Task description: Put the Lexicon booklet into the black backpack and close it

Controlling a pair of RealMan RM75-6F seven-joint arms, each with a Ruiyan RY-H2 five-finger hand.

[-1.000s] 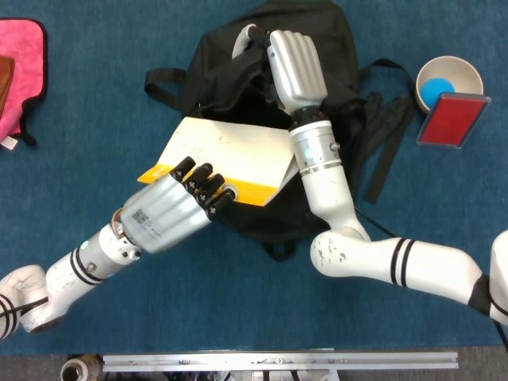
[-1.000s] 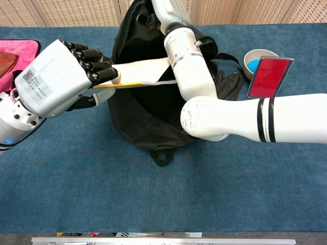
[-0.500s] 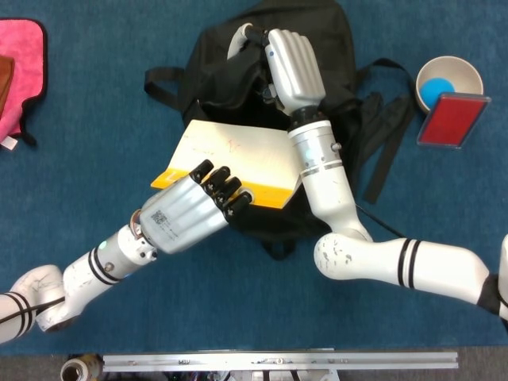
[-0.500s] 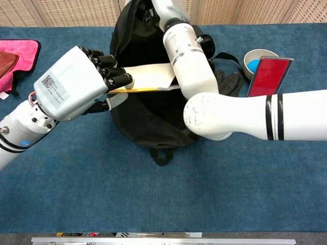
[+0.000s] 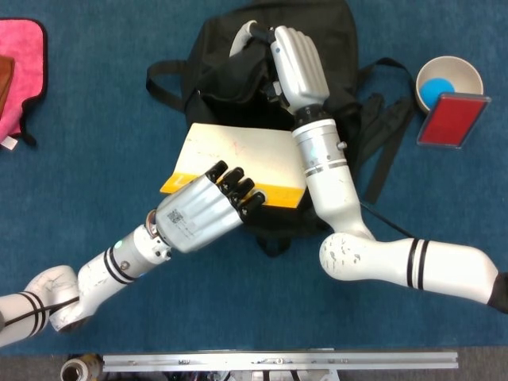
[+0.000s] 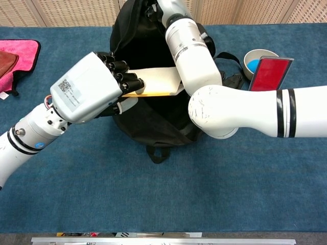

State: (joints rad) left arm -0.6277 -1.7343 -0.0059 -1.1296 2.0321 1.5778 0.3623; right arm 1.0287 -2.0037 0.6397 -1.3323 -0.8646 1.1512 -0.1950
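Booklet (image 5: 238, 155) further right — over backpack (image 5: 230, 75).

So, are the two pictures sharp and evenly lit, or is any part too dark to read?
Head view: sharp, even light, no glare; the black backpack shows almost no detail in its folds. Chest view: also sharp; the left hand looks oversized because it is close to the lens, and the backpack interior is too dark to read.
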